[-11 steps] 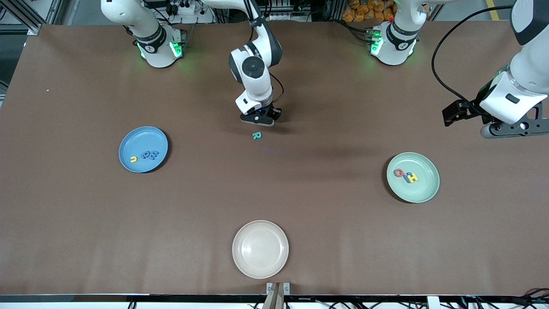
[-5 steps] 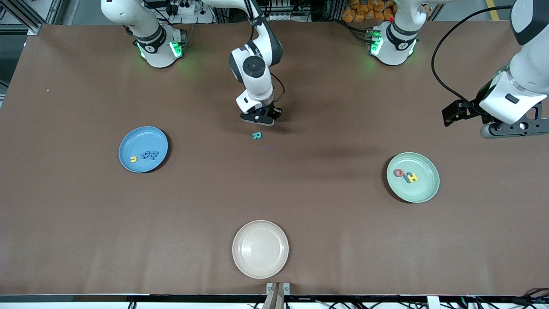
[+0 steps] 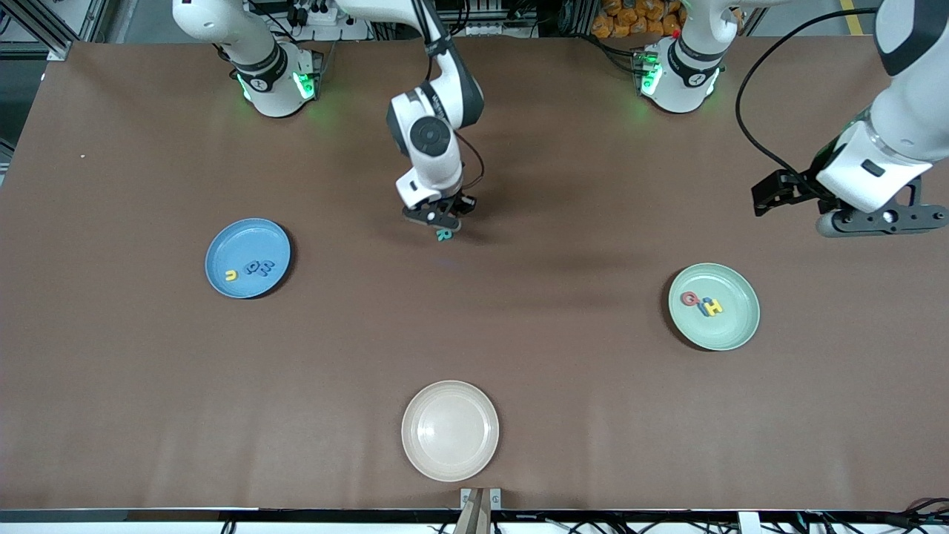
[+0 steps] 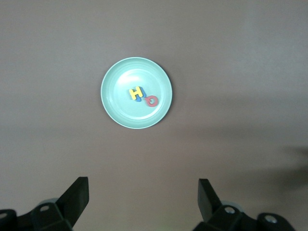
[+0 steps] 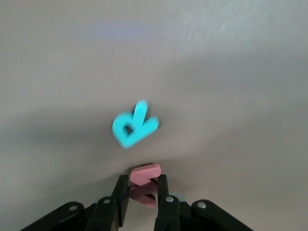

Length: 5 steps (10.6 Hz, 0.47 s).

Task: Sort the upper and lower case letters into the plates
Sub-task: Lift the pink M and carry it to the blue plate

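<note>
While right pincer [image 5: 142,193] grips coral letter [image 5: 144,174] beside teal R [image 5: 134,127], left pincer [image 4: 142,198] wide open.

**Letters and plates across the table**

The R letter [image 3: 443,235] lies mid-table. One plate [image 3: 222,276], toward the right arm's end, holds three letters [image 3: 252,268]; the other plate [image 3: 734,330], toward the left arm's end, holds more letters [image 3: 704,303]. A third plate [image 3: 450,460] sits nearest the front camera.

Bare table [image 3: 578,386] lies between the three plates; teal R [image 3: 443,235] sits just beside the right gripper [image 3: 442,222].
</note>
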### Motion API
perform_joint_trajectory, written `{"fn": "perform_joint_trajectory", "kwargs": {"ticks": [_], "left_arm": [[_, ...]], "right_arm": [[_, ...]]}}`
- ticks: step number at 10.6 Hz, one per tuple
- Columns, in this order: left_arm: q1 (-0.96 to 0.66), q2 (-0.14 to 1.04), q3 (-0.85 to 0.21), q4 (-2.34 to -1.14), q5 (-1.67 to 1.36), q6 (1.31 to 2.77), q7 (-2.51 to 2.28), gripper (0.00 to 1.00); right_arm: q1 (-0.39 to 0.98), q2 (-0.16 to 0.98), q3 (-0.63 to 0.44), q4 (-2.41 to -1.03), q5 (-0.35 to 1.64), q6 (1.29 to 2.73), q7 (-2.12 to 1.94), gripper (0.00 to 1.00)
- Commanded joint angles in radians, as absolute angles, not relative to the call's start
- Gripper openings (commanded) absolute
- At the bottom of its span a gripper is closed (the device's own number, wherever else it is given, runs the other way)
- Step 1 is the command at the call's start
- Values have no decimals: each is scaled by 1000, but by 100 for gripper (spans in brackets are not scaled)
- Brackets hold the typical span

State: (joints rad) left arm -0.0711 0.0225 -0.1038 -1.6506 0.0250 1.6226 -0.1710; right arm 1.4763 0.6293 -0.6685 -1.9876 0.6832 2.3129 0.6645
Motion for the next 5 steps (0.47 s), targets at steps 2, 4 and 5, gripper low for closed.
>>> {"fn": "perform_joint_trajectory", "kwargs": {"ticks": [2,4,5], "left_arm": [[-129,35,-149,-1644,3,1603,-156,100],[-158,80,-172,-1644,-15,1632,-166,100],[-172,93,-172,-1646,-43,1652,-166,100]], "right_arm": [[1440,630,-773,-1959,637,2150,466,0],[1434,635,-872,-1962,632,2064,314,0],[1430,635,-921,-1963,629,2022,240,0]]}}
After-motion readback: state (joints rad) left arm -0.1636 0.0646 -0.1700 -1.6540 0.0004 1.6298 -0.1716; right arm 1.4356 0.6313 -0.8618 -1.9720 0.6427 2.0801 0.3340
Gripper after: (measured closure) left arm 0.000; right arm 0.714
